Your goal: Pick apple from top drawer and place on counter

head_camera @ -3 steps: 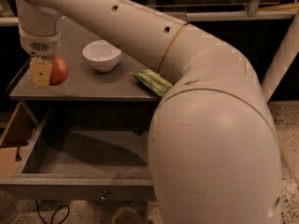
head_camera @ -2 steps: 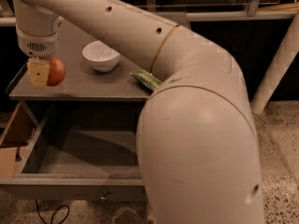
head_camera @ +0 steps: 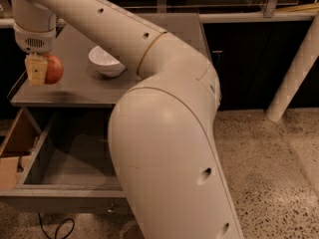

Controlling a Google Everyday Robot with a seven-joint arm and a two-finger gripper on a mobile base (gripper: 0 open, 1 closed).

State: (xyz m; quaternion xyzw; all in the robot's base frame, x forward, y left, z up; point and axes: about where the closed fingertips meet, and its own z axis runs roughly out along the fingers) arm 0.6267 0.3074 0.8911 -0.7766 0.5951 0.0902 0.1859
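My gripper (head_camera: 42, 70) hangs over the left end of the counter (head_camera: 79, 86), below its round white wrist. It is shut on the apple (head_camera: 53, 69), red-orange and round, which shows just right of the pale yellow finger (head_camera: 35, 70). The apple sits low over the counter top; I cannot tell whether it touches. The top drawer (head_camera: 60, 163) is pulled open below the counter front, and the part of its inside that shows is bare. My large white arm crosses the view and hides the drawer's right half.
A white bowl (head_camera: 105, 61) stands on the counter to the right of the apple. A cardboard box (head_camera: 12, 151) stands left of the drawer. A black cable (head_camera: 55, 228) lies on the speckled floor (head_camera: 269, 173). A white pillar (head_camera: 294, 78) leans at the right.
The view has not shifted, so the counter and drawer still sit in the same place. The gripper still holds the apple over the counter's left end. A green packet seen earlier is now hidden behind the arm.
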